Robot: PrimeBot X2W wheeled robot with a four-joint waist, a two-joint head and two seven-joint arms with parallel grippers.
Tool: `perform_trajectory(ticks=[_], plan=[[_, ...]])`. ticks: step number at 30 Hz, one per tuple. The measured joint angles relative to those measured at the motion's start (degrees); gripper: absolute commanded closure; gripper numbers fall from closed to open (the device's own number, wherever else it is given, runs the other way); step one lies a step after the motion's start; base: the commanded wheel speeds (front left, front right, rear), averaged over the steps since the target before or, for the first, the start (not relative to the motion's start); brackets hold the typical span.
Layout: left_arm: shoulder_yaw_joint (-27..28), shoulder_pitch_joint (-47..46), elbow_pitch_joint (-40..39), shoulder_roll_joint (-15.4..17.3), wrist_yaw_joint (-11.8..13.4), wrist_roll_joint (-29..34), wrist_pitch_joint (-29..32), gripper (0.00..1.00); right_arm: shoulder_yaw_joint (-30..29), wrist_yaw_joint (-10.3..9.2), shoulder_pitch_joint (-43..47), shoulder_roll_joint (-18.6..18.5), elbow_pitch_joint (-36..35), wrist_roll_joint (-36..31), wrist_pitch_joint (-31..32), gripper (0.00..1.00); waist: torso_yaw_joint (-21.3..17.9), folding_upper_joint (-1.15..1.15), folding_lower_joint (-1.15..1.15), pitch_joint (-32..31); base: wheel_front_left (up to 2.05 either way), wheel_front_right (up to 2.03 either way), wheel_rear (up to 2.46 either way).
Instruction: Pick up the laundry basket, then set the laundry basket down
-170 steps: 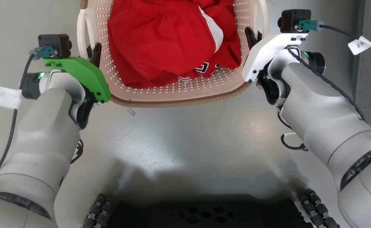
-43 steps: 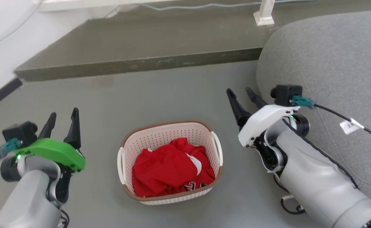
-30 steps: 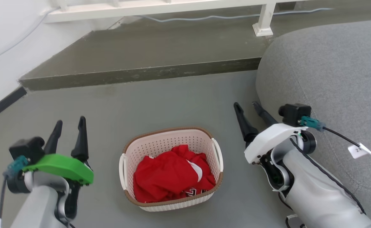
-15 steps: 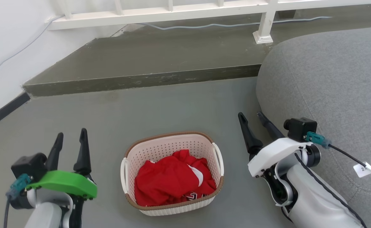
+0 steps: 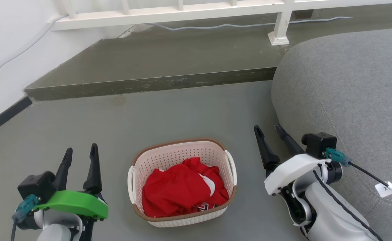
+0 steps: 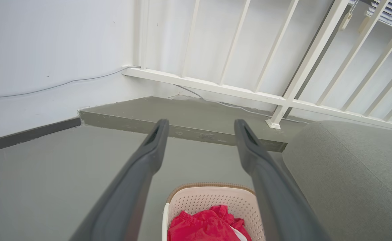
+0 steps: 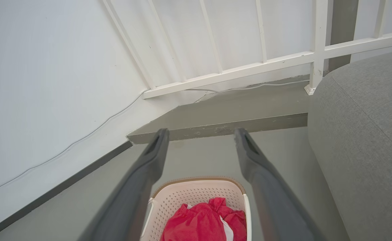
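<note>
- You have bare floor (image 5: 115, 127) on both sides of the laundry basket (image 5: 182, 221).
- The grey sofa (image 5: 350, 93) stands just beside your right gripper (image 5: 267, 127).
- A raised step (image 5: 149, 83) bounds the floor beyond the basket.

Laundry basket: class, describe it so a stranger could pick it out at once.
Start at the big grey upholstered seat on the right and look left across the grey floor. There sits the laundry basket: cream, perforated, brown-rimmed, the one thing holding red clothing.
</note>
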Motion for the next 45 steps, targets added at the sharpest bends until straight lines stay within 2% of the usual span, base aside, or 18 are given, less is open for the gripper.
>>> perform_trajectory(ticks=[39, 40, 45], plan=[[3.1, 1.8, -1.4, -2.6, -2.5, 3.5, 0.0, 0.0, -3.3, 2.03, 2.2, 1.8, -1.1, -4.6, 0.0, 0.0, -0.1, 0.0, 0.0, 0.4, 0.0, 0.0, 0.0], [3.1, 1.8, -1.4, -2.6, -2.8, 3.5, 0.0, 1.0, -3.4, 2.04, 2.2, 1.8, -1.1, -4.7, 0.0, 1.0, -0.1, 0.0, 0.0, 0.5, 0.0, 0.0, 0.0], [2.5, 2.7, 1.6, -3.7, -2.9, 3.5, 0.3, 1.0, -3.0, 1.97, 4.8, 1.8, 1.4, -4.7, 0.1, 1.0, -0.1, 0.0, 0.0, 0.5, 0.0, 0.0, 0.0]])
